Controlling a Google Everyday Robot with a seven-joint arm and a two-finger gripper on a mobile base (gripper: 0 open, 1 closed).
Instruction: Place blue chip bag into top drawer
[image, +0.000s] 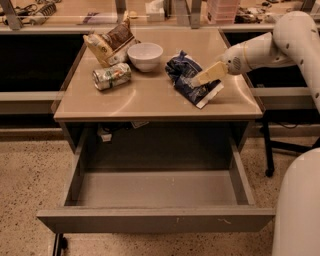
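The blue chip bag (181, 71) lies crumpled on the right part of the tan table (145, 102), with its white bottom edge toward the front right. My gripper (207, 74) reaches in from the right on the white arm and sits over the bag's right half, at or just above its surface. The top drawer (155, 219) is pulled wide open below the table's front edge. Its grey inside holds nothing.
A white bowl (145, 54) stands just left of the bag. A tan-and-brown snack bag (110, 44) and a can on its side (112, 76) lie at the table's left. My white base (299, 210) is at the lower right, next to the drawer.
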